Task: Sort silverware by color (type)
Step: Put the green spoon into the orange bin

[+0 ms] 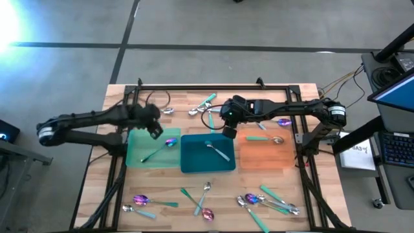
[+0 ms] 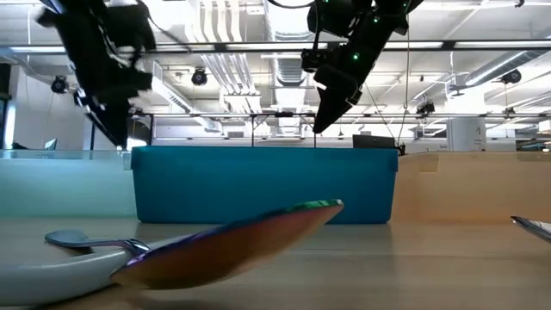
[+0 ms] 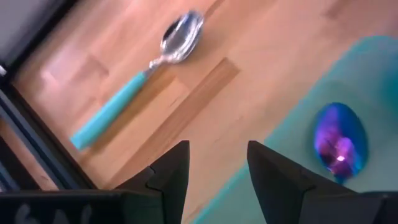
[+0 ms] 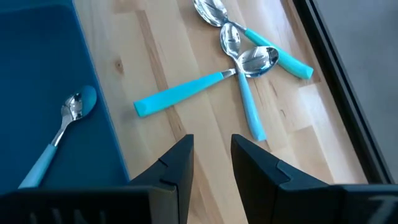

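Observation:
My left gripper (image 1: 155, 131) hangs open over the far edge of the green tray (image 1: 139, 155); nothing is between its fingers (image 3: 171, 171). An iridescent purple spoon (image 1: 167, 145) lies flat on that tray, its bowl (image 3: 339, 140) just beyond the fingers. A teal-handled spoon (image 3: 137, 81) lies on the wood by the far rail. My right gripper (image 1: 228, 131) is open and empty above the far edge of the teal tray (image 1: 194, 162), which holds one teal-handled spoon (image 1: 218, 150). Ahead of its fingers (image 4: 177, 165), three teal-handled spoons (image 4: 242, 62) lie crossed on the wood.
The orange tray (image 1: 265, 162) holds a silver spoon (image 1: 275, 139). Several mixed spoons (image 1: 207, 200) lie scattered along the near edge; one purple spoon (image 2: 232, 245) fills the low view's foreground. A purple spoon (image 1: 283, 122) lies at the far right. A black frame rail (image 1: 213, 87) borders the table.

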